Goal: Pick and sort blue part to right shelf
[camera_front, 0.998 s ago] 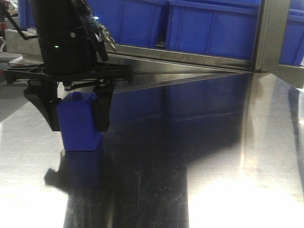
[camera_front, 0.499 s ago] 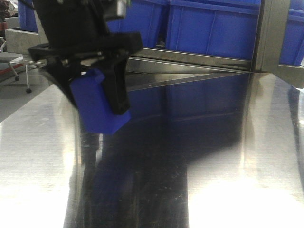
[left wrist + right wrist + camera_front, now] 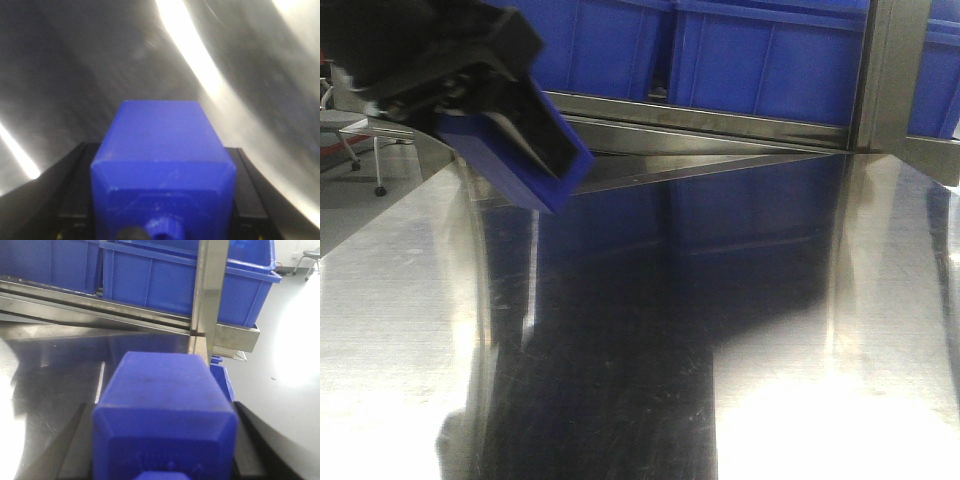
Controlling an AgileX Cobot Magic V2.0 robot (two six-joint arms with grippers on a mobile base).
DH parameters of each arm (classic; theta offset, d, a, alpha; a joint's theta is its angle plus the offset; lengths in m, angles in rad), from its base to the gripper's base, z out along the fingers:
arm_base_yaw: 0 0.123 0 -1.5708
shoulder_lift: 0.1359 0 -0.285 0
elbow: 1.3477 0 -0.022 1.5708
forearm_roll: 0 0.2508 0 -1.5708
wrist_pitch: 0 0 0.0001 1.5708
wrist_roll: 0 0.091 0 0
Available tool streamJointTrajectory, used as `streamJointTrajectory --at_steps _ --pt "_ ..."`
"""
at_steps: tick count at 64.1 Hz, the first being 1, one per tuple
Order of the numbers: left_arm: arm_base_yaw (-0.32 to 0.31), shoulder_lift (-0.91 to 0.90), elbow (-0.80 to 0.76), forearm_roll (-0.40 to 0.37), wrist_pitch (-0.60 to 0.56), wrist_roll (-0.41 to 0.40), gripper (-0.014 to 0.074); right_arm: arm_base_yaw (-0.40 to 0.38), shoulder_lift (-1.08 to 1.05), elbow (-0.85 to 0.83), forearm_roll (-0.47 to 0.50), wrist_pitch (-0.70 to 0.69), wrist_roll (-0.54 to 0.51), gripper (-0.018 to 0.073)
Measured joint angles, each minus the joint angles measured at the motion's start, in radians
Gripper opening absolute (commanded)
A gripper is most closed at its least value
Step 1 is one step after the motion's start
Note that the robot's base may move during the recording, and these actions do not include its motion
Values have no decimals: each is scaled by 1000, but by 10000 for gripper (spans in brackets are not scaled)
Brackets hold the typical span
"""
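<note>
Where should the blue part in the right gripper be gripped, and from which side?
Grip the blue part across its two flat side walls, below the sloped shoulders, approaching from the cap end. Those walls are flat and parallel. The right gripper holds it so; the left gripper holds its blue block likewise.

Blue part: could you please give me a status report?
Left gripper shut on knobbed blue block, held above table. Right gripper shut on blue part, facing blue bins. No obstruction seen.

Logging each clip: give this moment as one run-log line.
left gripper: shut on blue block, tilted above steel table | right gripper: shut on blue part, facing blue bins
</note>
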Motion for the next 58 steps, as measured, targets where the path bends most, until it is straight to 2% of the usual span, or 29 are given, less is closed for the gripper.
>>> streamJointTrajectory --at_steps 7,18,31,43,52,58 --pt "60 -122 123 -14 -124 -37 395 0 0 0 0 0 0 404" --pt "174 -289 246 -18 -203 -72 395 0 0 0 0 0 0 404" --pt "349 -483 347 -18 -210 -78 395 0 0 0 0 0 0 404" --pt "497 -666 414 19 -210 -79 395 0 0 0 0 0 0 404" --pt "559 -790 438 90 -186 -80 395 0 0 0 0 0 0 404" --pt "569 -855 440 112 -141 -82 395 0 0 0 0 0 0 404"
